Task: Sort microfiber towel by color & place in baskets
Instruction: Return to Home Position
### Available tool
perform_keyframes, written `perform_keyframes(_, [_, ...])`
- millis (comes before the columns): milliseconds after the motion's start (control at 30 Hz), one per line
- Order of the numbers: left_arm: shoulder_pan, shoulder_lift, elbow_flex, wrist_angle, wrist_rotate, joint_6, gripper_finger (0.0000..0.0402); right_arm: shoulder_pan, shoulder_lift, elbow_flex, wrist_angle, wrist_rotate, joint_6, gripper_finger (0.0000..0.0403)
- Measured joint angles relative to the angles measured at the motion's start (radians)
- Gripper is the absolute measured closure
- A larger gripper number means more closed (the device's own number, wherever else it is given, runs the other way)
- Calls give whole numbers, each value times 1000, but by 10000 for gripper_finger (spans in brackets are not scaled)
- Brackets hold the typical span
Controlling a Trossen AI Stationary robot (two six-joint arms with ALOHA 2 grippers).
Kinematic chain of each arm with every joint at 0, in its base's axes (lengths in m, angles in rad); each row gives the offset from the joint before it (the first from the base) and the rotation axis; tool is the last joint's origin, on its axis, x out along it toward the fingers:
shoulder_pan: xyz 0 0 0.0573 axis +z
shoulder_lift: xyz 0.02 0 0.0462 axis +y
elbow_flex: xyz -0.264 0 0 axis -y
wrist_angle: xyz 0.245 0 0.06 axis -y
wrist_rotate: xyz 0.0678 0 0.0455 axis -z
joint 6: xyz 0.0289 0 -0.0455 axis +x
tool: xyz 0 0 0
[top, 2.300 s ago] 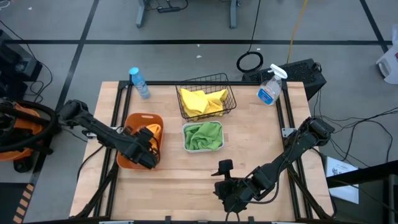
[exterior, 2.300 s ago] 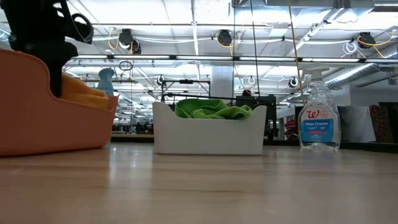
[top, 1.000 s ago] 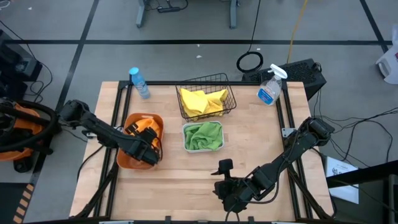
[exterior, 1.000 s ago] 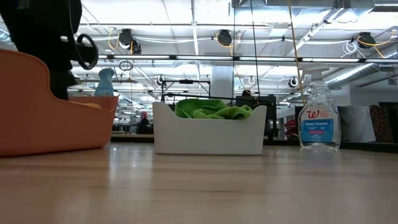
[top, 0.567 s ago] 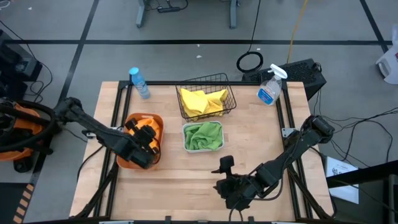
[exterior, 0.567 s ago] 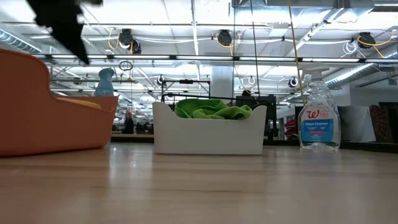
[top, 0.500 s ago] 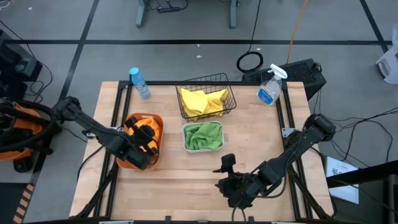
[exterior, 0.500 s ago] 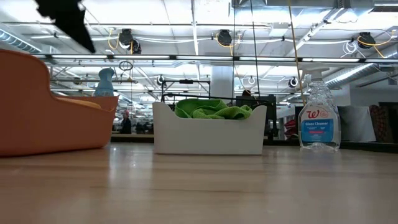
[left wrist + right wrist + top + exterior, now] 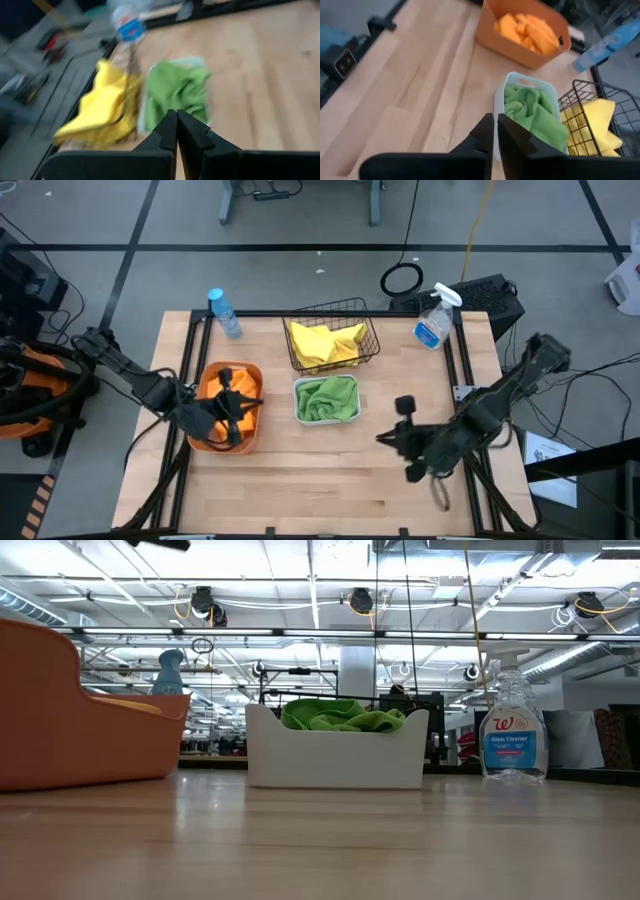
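Observation:
Orange towels lie in the orange tub at the table's left. A green towel fills the white bin at the middle, and a yellow towel lies in the black wire basket behind it. My left gripper hangs shut above the orange tub, touching nothing; its joined fingertips show in the left wrist view. My right gripper is shut and empty over bare table right of the white bin, pointing at the baskets.
A glass-cleaner spray bottle stands at the far right corner and a small water bottle at the far left. Bare wood stretches along the near half of the table. In the low view the tub, bin and spray bottle stand in a row.
My left gripper has risen out of the orange tub, leaving the orange towel lying inside, and has moved a little toward the table's middle. My right gripper has swung from the near middle toward the table's right and far side.

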Motion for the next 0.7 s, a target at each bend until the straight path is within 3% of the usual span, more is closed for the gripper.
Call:
perform_keyframes(200, [25,-99,-202,382,114,271,389,-3,-266,-300,254,-6,-146,391])
perform_keyframes(400, [150,-197,-367,682,378,381,393,-50,-516,-519,406,-16,-219,400])
perform_keyframes(533, [261,-236,-438,772,542,416,397,-80,-642,-617,415,-61,-214,402])
perform_keyframes(700, [375,-262,-482,781,675,415,399,-107,-754,-761,532,-144,-220,402])
